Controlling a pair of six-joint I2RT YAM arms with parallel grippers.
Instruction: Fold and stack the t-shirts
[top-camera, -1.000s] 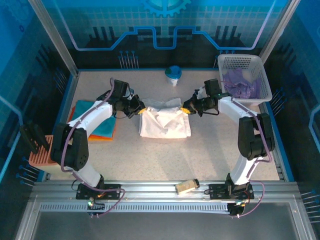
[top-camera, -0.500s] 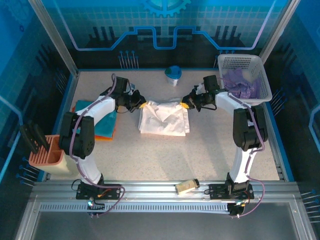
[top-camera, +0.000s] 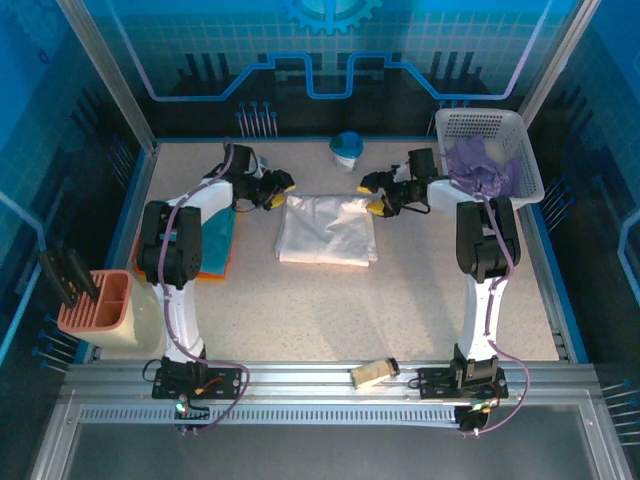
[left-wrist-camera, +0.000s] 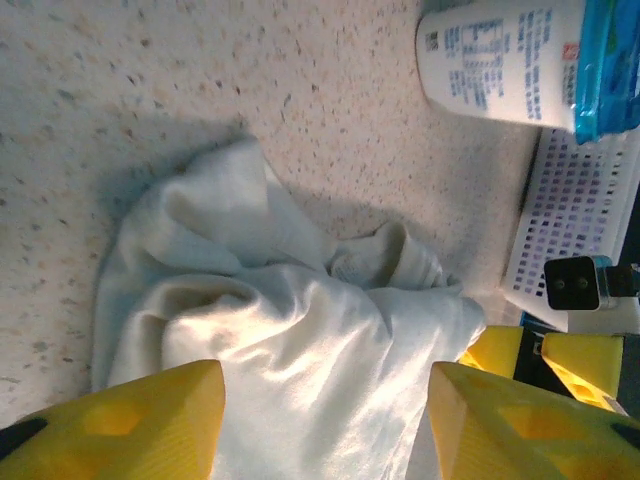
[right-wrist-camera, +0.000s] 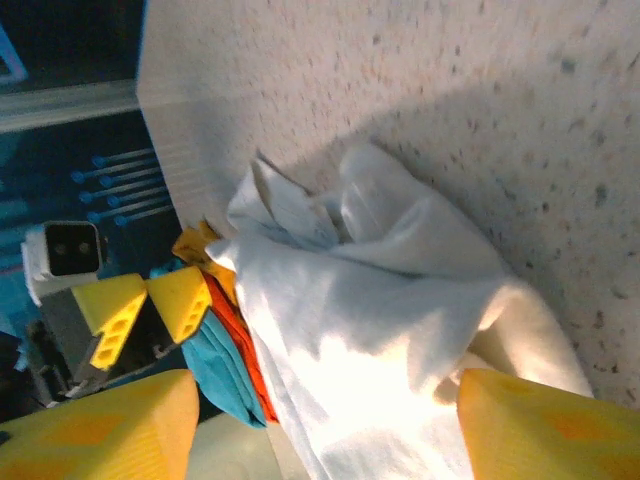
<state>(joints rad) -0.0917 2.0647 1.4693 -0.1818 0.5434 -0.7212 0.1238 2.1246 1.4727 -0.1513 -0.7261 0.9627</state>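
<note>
The white t-shirt (top-camera: 327, 230) lies folded as a rough rectangle in the middle of the table. At its far left corner my left gripper (top-camera: 272, 188) stands open, and in the left wrist view (left-wrist-camera: 325, 425) its yellow fingers (left-wrist-camera: 130, 425) straddle the rumpled white cloth (left-wrist-camera: 300, 340) without pinching it. At the far right corner my right gripper (top-camera: 375, 196) is open too, (right-wrist-camera: 325, 430) with the white shirt (right-wrist-camera: 380, 330) lying below its spread jaws. A folded teal t-shirt on an orange one (top-camera: 213, 240) lies at the left. A pale purple t-shirt (top-camera: 482, 166) sits in the basket.
A white lattice basket (top-camera: 520, 140) stands at the back right. Behind the white shirt stands a white cup with a blue lid (top-camera: 347, 150). A salmon-pink tray (top-camera: 95, 305) is at the left edge. A small tan object (top-camera: 373, 373) lies on the front rail.
Both grippers carried the white shirt's edge toward the back, then opened and let it go. The shirt now lies flatter and neater, and both arms have stretched farther out.
</note>
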